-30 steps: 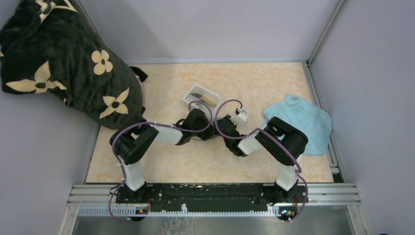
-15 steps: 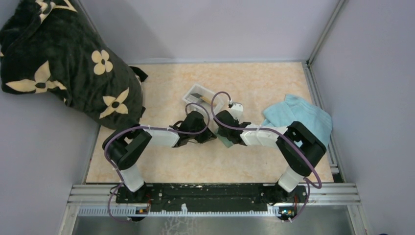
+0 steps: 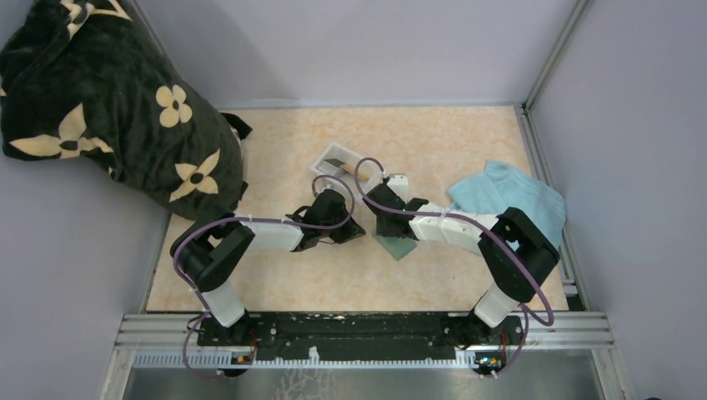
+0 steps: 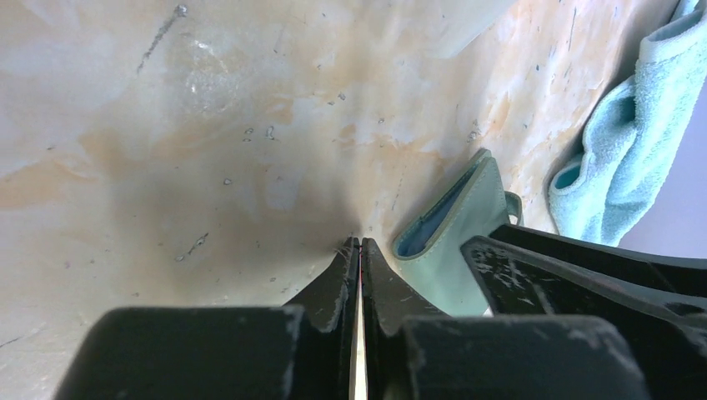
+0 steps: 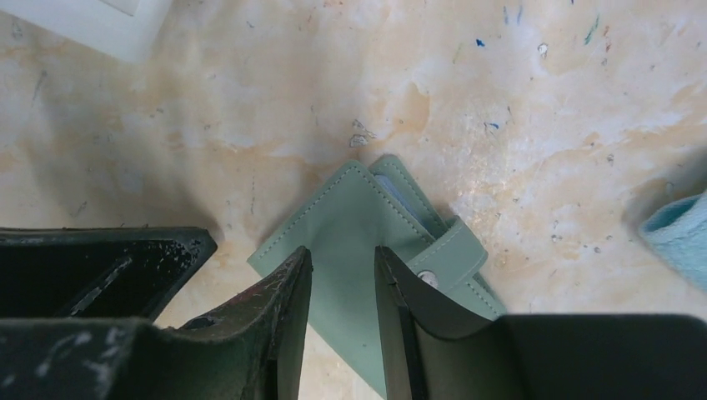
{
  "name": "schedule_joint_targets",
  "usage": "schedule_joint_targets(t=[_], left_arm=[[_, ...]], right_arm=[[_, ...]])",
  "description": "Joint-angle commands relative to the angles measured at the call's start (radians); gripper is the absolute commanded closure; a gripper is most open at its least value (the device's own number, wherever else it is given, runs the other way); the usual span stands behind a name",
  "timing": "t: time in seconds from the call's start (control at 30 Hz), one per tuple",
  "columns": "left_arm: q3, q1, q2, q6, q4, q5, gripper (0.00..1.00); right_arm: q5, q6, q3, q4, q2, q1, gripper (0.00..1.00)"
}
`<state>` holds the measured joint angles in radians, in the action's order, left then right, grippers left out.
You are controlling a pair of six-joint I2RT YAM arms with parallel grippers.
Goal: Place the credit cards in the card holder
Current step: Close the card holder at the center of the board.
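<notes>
The grey-green card holder lies flat on the table, folded, with its snap strap showing and a pale blue lining at its edge. My right gripper hangs open just above it, with nothing between the fingers. My left gripper sits just left of the holder with its tips at the table. It is shut and empty. A scraper with a dark blade and a wooden handle lies in the white tray.
A light blue towel lies bunched at the right edge. A black bag with cream flowers fills the back left corner. The tray sits just behind both grippers. In the top view the two grippers are close together.
The right arm has moved slightly back and to the right, and its jaws have opened. The card holder, mostly hidden under the grippers before, now lies more in view on the table. The left gripper has shifted slightly nearer.
</notes>
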<state>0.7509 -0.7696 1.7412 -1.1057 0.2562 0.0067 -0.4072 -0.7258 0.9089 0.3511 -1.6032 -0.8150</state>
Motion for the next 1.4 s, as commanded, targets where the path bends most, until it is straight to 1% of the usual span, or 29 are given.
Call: schedule_joint_targets(t=[0.0, 0.13, 0.3, 0.5, 0.6, 0.7, 0.77, 0.87, 1.03, 1.13, 1.23, 1.37], left_arm=[[-0.009, 0.002, -0.034, 0.035, -0.068, -0.028, 0.91], [0.006, -0.010, -0.060, 0.056, -0.095, -0.021, 0.90], [0.009, -0.052, -0.086, 0.059, -0.117, -0.002, 0.87], [0.027, -0.136, -0.064, 0.024, -0.134, 0.001, 0.84], [0.046, -0.172, -0.049, -0.012, -0.164, -0.033, 0.83], [0.056, -0.197, -0.023, -0.068, -0.172, -0.060, 0.79], [0.069, -0.209, 0.006, -0.102, -0.175, -0.075, 0.79], [0.091, -0.218, 0.051, -0.134, -0.178, -0.086, 0.78], [0.139, -0.216, 0.104, -0.125, -0.213, -0.091, 0.77], [0.145, -0.211, 0.113, -0.123, -0.220, -0.118, 0.76], [0.139, -0.204, 0.104, -0.144, -0.262, -0.126, 0.76], [0.109, -0.187, 0.072, -0.178, -0.279, -0.171, 0.76]], right_arm=[[-0.006, 0.102, 0.122, 0.099, 0.043, 0.001, 0.65], [-0.028, 0.159, 0.195, 0.160, 0.048, 0.001, 0.65], [-0.087, 0.222, 0.230, 0.234, 0.040, 0.002, 0.65], [-0.110, 0.275, 0.180, 0.271, 0.057, 0.006, 0.65], [-0.109, 0.310, 0.149, 0.272, 0.072, 0.009, 0.65], [-0.069, 0.345, 0.124, 0.249, 0.095, 0.020, 0.65], [-0.058, 0.368, 0.114, 0.233, 0.100, 0.022, 0.65], [-0.068, 0.390, 0.107, 0.233, 0.094, 0.022, 0.65], [-0.054, 0.371, 0.120, 0.237, 0.105, 0.023, 0.65], [-0.056, 0.379, 0.130, 0.213, 0.100, 0.022, 0.65], [-0.065, 0.374, 0.182, 0.255, 0.055, 0.021, 0.64], [-0.080, 0.400, 0.187, 0.242, 0.035, 0.023, 0.64]])
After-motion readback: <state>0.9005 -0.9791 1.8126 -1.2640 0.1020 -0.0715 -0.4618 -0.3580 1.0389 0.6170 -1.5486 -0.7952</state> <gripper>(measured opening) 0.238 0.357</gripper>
